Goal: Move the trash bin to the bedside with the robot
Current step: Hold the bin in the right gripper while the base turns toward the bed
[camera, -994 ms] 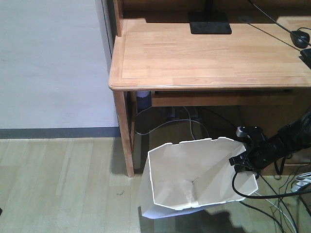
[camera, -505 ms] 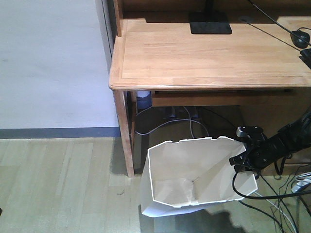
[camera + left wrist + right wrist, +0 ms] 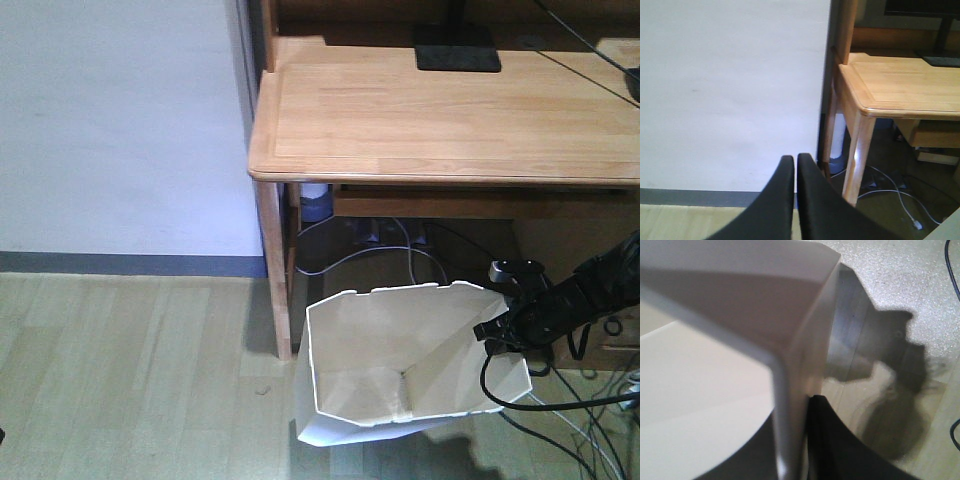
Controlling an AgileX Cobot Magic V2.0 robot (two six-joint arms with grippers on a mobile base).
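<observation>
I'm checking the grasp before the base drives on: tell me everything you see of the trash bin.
The trash bin is white, thin-walled plastic, lidless and empty, tapering to a small base, with an angular many-sided rim bearing small notches. It is held up off the floor before the desk, near a desk leg, looking tilted. The right claw is shut on its right wall at the rim, inside and outside. Nothing else touches it.

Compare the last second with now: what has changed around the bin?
The desk slid rightward in the front view, while the bin kept its place in the frame, so it seems to be carried along. The right tool stays clamped on the bin's rim; nothing was let go.
</observation>
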